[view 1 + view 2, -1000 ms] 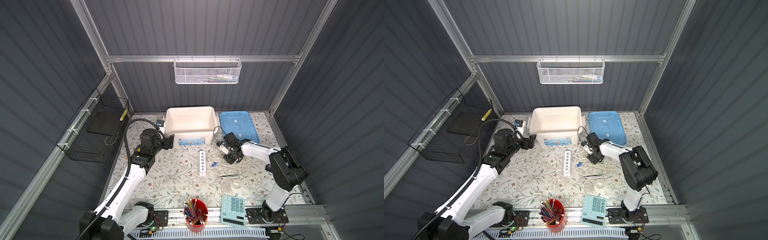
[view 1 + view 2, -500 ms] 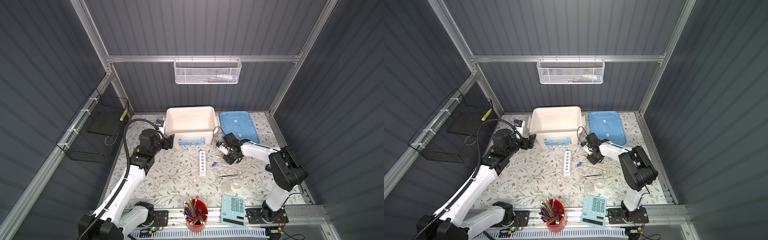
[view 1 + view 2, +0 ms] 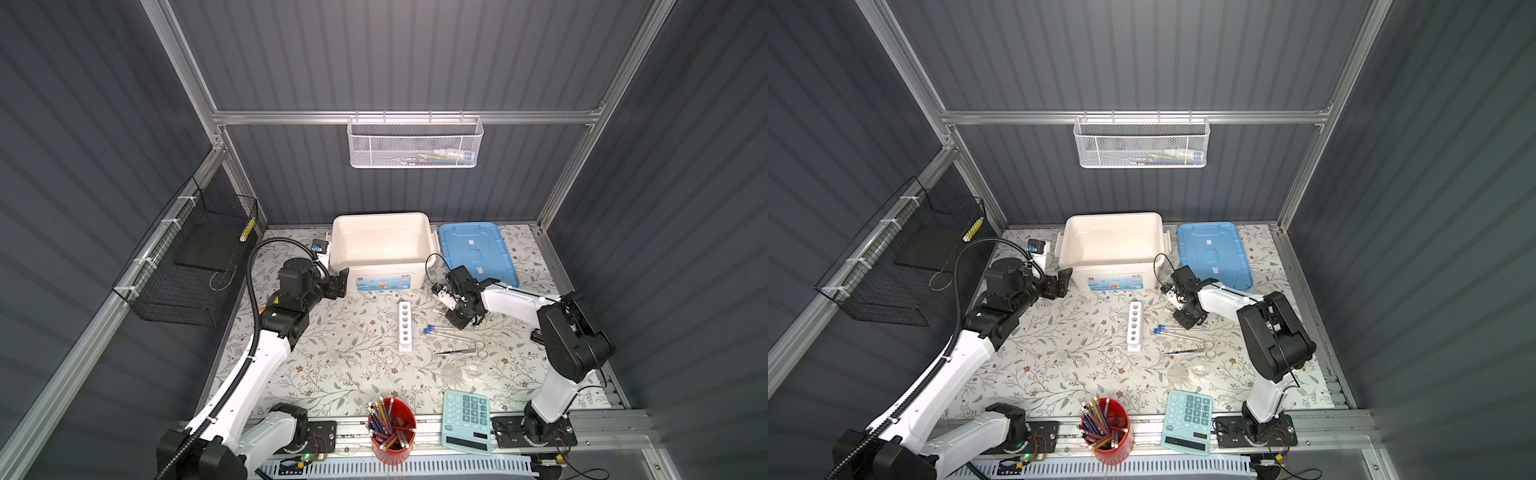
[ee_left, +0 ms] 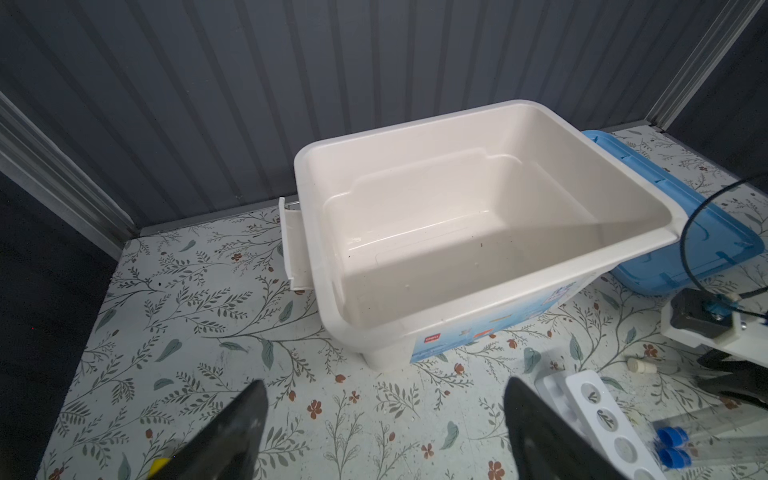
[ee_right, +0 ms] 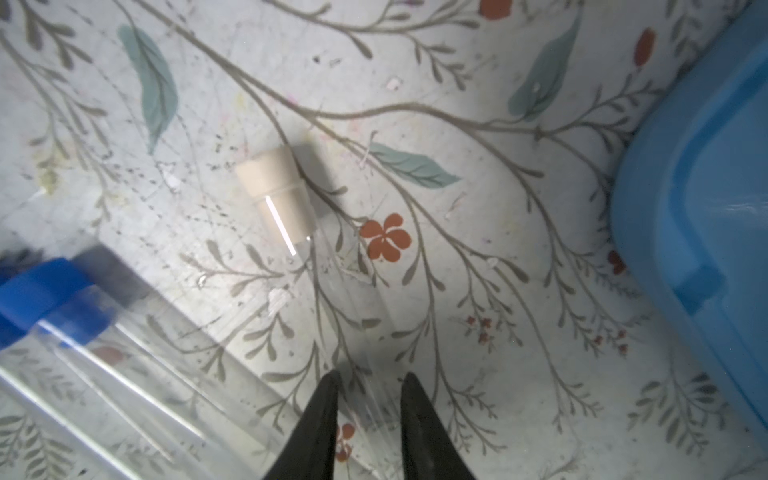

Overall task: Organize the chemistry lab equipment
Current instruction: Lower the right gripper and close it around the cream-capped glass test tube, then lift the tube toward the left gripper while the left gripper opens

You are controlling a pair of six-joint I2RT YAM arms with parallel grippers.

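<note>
A clear test tube with a beige cork stopper (image 5: 274, 195) lies on the floral mat, and my right gripper (image 5: 370, 376) is closing around its glass body, one finger on each side. In both top views the right gripper (image 3: 461, 322) (image 3: 1192, 320) points down just behind two blue-capped test tubes (image 3: 446, 330) (image 3: 1177, 330) (image 5: 50, 299) that lie side by side. A white rack (image 3: 404, 326) (image 4: 611, 415) stands to their left with empty holes. The silver scissors-like tool (image 3: 459, 351) and clear glass dishes (image 3: 457, 370) lie nearer the front. My left gripper (image 3: 338, 282) (image 4: 385, 382) hangs open and empty by the bin's left front corner.
An empty white bin (image 3: 380, 216) (image 4: 415, 137) stands at the back with its blue lid (image 3: 478, 249) (image 5: 706, 208) flat to the right. A red cup of pencils (image 3: 392, 428) and a teal calculator (image 3: 465, 419) sit at the front edge. A black wire basket (image 3: 187, 257) hangs on the left wall.
The right gripper's jaws have narrowed round the corked tube while the arm stayed in place. The left arm has hardly moved.
</note>
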